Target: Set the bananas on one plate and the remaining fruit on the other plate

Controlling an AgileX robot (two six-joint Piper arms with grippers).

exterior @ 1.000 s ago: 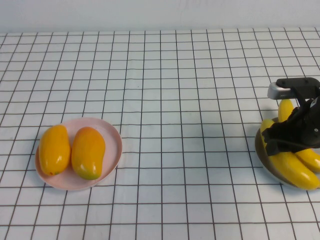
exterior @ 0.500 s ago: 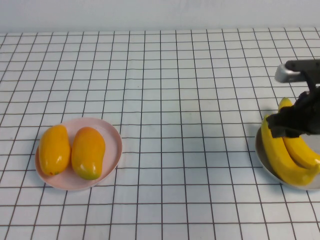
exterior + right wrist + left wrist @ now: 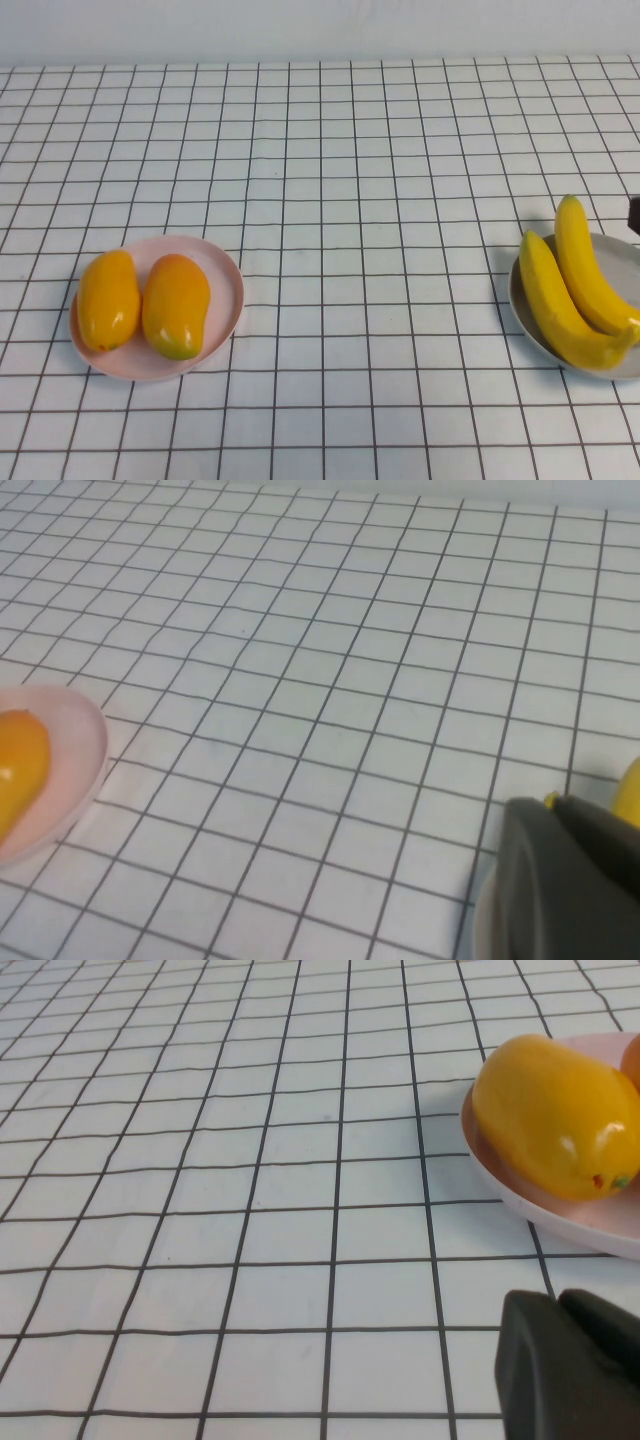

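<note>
High view: checked table (image 3: 350, 150) first, then the two plates sitting well apart, pink plate (image 3: 225, 270) on your left side, grey plate (image 3: 522, 310) at the right edge. Both bananas (image 3: 565, 290) lie side by side in the grey plate, long axes running away from you and leaning slightly left, tips over the far rim. Both mangoes (image 3: 175, 305) lie side by side in the pink plate, long axes also pointing roughly away from you. So the sort looks done; you likely have no fruit left to move. Your right gripper (image 3: 565, 880) is clenched on nothing, raised well above the grey plate and the bananas, so it's the nearer arm there. Your left gripper (image 3: 570, 1365) is clenched and empty too, low near the pink plate, nearest mango just beyond it.
</note>
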